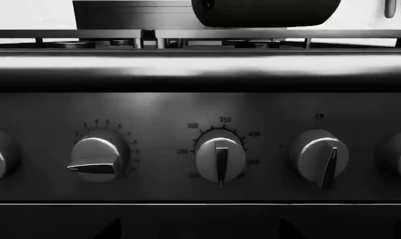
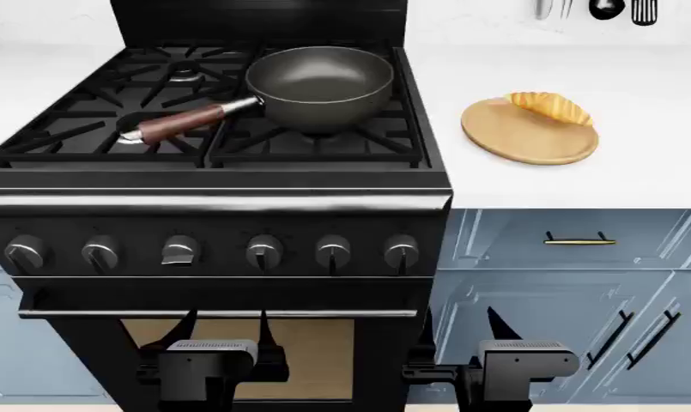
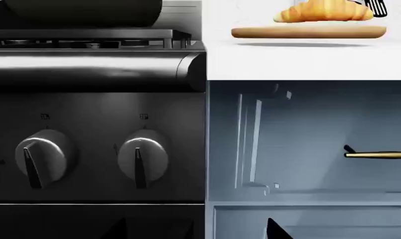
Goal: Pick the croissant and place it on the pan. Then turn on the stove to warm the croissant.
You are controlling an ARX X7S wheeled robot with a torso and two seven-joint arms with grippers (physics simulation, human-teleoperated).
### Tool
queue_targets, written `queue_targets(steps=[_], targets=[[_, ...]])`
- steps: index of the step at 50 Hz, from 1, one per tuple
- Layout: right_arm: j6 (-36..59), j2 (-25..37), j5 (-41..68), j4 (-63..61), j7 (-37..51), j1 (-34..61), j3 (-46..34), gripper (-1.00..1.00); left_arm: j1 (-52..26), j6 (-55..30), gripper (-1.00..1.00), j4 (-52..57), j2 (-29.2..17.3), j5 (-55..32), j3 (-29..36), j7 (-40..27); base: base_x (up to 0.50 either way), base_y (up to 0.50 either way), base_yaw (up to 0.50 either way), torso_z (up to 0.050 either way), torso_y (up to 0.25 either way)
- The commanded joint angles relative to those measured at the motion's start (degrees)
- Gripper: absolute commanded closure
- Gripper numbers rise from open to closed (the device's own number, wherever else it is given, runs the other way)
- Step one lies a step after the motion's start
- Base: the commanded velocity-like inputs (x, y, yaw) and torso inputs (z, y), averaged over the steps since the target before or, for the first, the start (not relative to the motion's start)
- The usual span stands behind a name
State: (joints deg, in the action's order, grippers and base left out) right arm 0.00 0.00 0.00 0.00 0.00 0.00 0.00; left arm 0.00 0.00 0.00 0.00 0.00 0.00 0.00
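- Croissant (image 2: 548,106) lies on the far edge of a round wooden board (image 2: 529,133) on the white worktop (image 2: 654,163), right of the stove (image 2: 208,215); well apart from both grippers, up and beyond them
- Pan (image 2: 320,84) sits empty on the stove's rear right grate, wooden handle (image 2: 183,123) pointing toward the front left
- Left gripper (image 2: 221,330) hangs low in front of the oven door, below the knob row; fingers (image 2: 186,328) spread, nothing between them
- Right gripper (image 2: 457,330) equally low, before the blue cabinet (image 2: 574,283) just right of the stove; fingers apart, holding nothing
- Both arms held low and level, grippers pointing forward at the stove front
- Left wrist view: three knobs close ahead; middle knob (image 1: 220,158) has temperature markings
- Right wrist view: croissant on board above, brass drawer handle (image 3: 379,155) beside
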Motion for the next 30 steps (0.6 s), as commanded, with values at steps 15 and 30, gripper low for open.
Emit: queue_targets(steps=[15,30], targets=[[26.98,3.92,0.51,-31.79,2.09,-4.88,-4.12,-1.0,2.3,1.25,-1.0,2.66,-3.68,-10.79,2.84,4.48,0.0,0.0,0.0,0.039,0.0],[27.97,4.82,4.47,-32.26,2.37,-4.97,-3.36,-1.0,2.55,1.18,-1.0,3.41,-4.73,-10.8,4.55,2.91,0.0,-0.3,0.0,0.05,0.0]])
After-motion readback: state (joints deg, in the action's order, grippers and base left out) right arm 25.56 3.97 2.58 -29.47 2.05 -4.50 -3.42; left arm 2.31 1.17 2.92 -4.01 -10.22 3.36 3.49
